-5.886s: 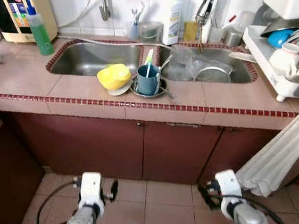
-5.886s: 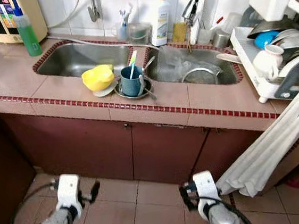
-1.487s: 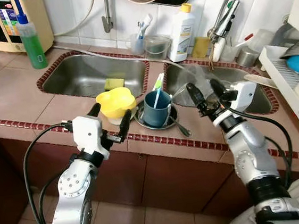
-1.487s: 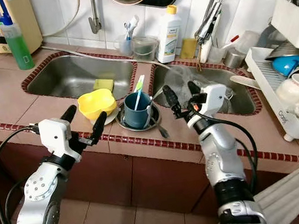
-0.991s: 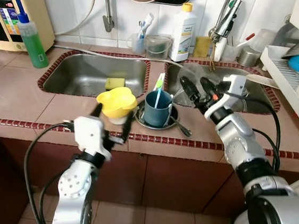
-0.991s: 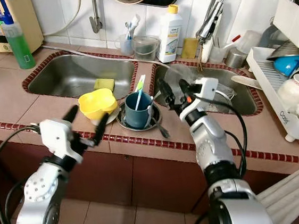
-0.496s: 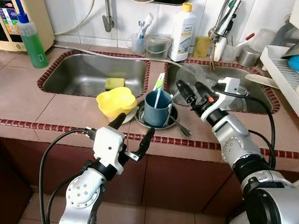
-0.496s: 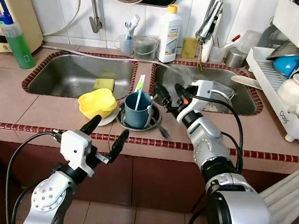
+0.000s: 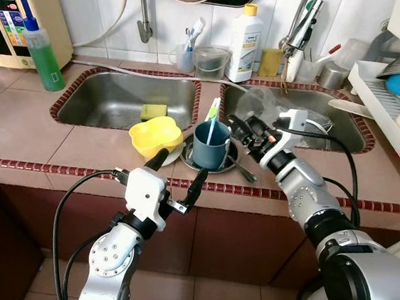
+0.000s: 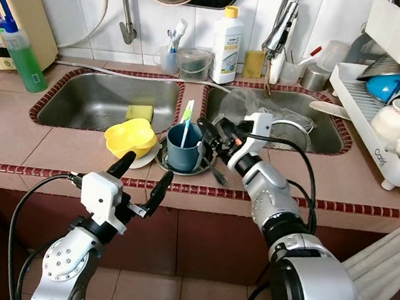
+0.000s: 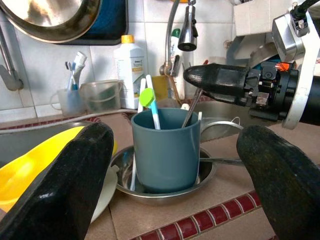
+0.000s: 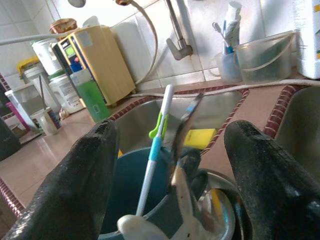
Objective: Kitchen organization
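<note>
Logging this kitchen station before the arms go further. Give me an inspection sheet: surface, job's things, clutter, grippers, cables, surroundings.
Surface: tiled counter with a red-trimmed edge and two steel sinks.
Job's things: blue cup upright in a metal dish, holding a toothbrush and cutlery; yellow bowl beside it.
Clutter: green soap bottle, white bottle, yellow sponge in the left sink, loaded dish rack.
Grippers: left gripper open at the counter's front edge, facing the cup; right gripper open, just right of the cup.
Cables: black cables loop along both arms.
Surroundings: white tiled wall, faucet, brown cabinet doors, tiled floor.
</note>
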`<state>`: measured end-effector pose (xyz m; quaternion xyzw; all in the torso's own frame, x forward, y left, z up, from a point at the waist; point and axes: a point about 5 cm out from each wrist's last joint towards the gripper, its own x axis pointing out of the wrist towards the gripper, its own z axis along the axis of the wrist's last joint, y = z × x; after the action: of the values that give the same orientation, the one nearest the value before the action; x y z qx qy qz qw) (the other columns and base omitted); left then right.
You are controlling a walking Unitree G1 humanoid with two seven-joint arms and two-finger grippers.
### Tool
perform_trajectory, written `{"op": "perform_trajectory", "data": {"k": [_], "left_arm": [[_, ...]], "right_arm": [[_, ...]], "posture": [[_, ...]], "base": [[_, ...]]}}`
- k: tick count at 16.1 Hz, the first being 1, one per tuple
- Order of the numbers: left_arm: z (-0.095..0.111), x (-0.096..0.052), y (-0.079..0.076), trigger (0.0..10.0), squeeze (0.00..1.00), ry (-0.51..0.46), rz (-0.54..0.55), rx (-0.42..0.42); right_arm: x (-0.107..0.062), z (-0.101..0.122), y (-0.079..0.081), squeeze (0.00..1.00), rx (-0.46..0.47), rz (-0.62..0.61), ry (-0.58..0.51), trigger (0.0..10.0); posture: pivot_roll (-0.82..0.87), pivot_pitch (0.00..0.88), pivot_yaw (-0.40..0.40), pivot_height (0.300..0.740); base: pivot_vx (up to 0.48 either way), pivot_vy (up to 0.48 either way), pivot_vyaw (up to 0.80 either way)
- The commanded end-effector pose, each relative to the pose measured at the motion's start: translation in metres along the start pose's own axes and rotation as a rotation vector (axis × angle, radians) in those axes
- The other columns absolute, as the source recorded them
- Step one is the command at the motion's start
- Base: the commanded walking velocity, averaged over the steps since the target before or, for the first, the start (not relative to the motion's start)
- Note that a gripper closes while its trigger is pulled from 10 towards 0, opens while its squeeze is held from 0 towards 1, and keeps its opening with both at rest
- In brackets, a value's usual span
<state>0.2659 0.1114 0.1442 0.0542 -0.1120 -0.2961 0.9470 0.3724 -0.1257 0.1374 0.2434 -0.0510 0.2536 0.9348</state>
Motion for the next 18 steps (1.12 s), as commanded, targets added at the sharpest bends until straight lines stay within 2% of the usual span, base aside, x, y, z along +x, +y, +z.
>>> {"op": "perform_trajectory", "data": {"k": [1,10,15,16,17,18], "left_arm": [[0.005,0.004,-0.003,10.0,0.0,-0.019,-0.007,0.007],[0.005,0.004,-0.006,10.0,0.0,-0.024,0.003,0.006],[0.004,0.003,-0.007,10.0,0.0,-0.021,0.002,0.001],[0.004,0.003,-0.007,10.0,0.0,-0.021,0.002,0.003],[0.005,0.004,-0.007,10.0,0.0,-0.022,0.003,0.004],[0.005,0.004,-0.006,10.0,0.0,-0.021,0.004,0.005]], "right_arm": [[-0.002,-0.002,-0.002,0.0,-0.006,0.0,0.008,0.0],[-0.004,-0.009,0.003,0.0,0.001,-0.022,0.004,0.0],[-0.002,0.002,0.003,0.0,-0.002,-0.04,-0.061,0.0],[-0.001,0.004,0.003,0.0,0.009,-0.033,-0.066,2.2],[-0.001,0.005,0.003,0.0,0.008,-0.036,-0.066,10.0],[0.0,0.005,0.003,0.0,0.007,-0.039,-0.065,10.0]], "posture": [[0.01,0.0,-0.127,0.74],[0.01,0.0,-0.133,0.74],[0.01,0.0,-0.128,0.74],[0.01,0.0,-0.129,0.74],[0.01,0.0,-0.128,0.74],[0.01,0.0,-0.129,0.74]], "base": [[0.0,0.0,0.0],[0.0,0.0,0.0],[0.0,0.0,0.0],[0.0,0.0,0.0],[0.0,0.0,0.0],[0.0,0.0,0.0]]}}
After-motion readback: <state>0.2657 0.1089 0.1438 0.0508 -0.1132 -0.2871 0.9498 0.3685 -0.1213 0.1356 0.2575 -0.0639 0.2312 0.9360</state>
